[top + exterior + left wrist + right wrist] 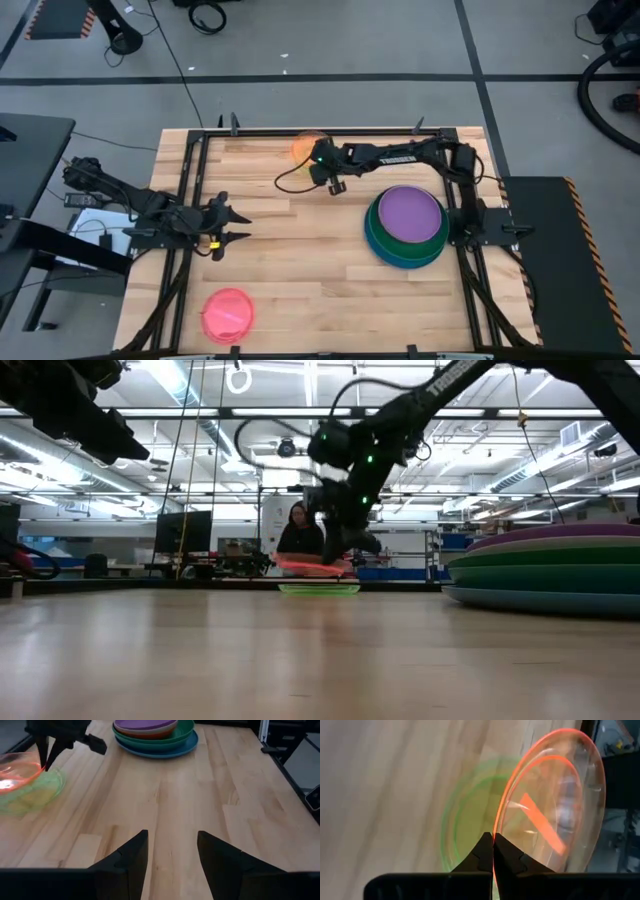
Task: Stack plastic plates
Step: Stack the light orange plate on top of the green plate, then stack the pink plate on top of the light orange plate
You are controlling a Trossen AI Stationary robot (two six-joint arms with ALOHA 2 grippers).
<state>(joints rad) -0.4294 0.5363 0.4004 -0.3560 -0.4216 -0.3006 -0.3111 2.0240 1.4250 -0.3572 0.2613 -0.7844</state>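
Observation:
A small translucent orange plate [306,146] hangs over the table's far middle in my right gripper [322,163], which is shut on it. It hovers just above a small lime green plate [318,589] lying flat on the wood. A stack of large plates [405,228], purple on top with green, teal and blue rims below, sits at the right. A pink plate [228,313] lies near the front left. My left gripper [234,226] is open above bare wood at the left, touching nothing. My right gripper pinches the orange plate's rim [496,832] between its two fingers, one on each face of the plate. The fingers slant down from above and from the table's right. The plate [312,564] is lifted clear, roughly level, just over the lime green plate.
Open wood lies between the lime green plate and the stack [155,735], and across the table's middle [200,795]. Black frame rails [190,170] line the table's sides. A person [298,535] sits in the room beyond the far edge.

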